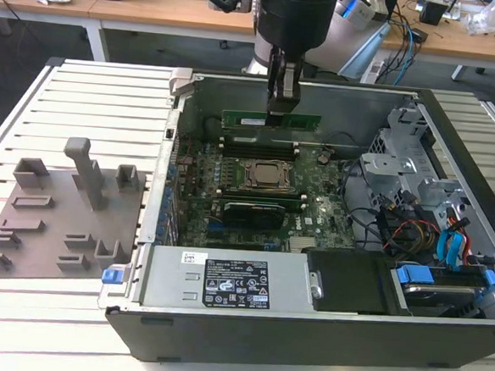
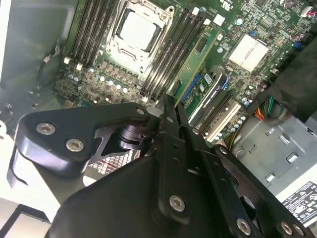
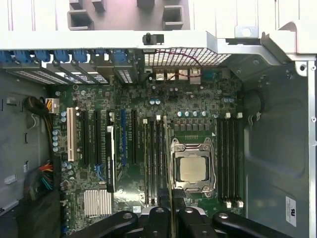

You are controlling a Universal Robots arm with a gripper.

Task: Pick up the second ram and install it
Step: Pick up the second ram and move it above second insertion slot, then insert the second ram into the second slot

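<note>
The second ram (image 1: 245, 118), a long green stick, hangs level inside the open computer case with my gripper (image 1: 283, 101) shut on its middle from above. In the exterior view it floats just above the dark memory slots (image 1: 259, 140) on the far side of the metal processor socket (image 1: 268, 176), apart from them. In the first wrist view my gripper (image 3: 170, 214) points down at the board, with the stick showing edge-on beside the socket (image 3: 192, 168). Another green stick (image 1: 250, 209) stands in a slot on the socket's near side, also seen in the second wrist view (image 2: 194, 62).
A grey holder plate (image 1: 58, 215) with upright blocks lies on the slatted table at the exterior view's left. The power supply (image 1: 224, 281) spans the case's near side. Drive cages and coloured cables (image 1: 436, 224) crowd the exterior view's right. The case walls (image 1: 182, 87) rise around the board.
</note>
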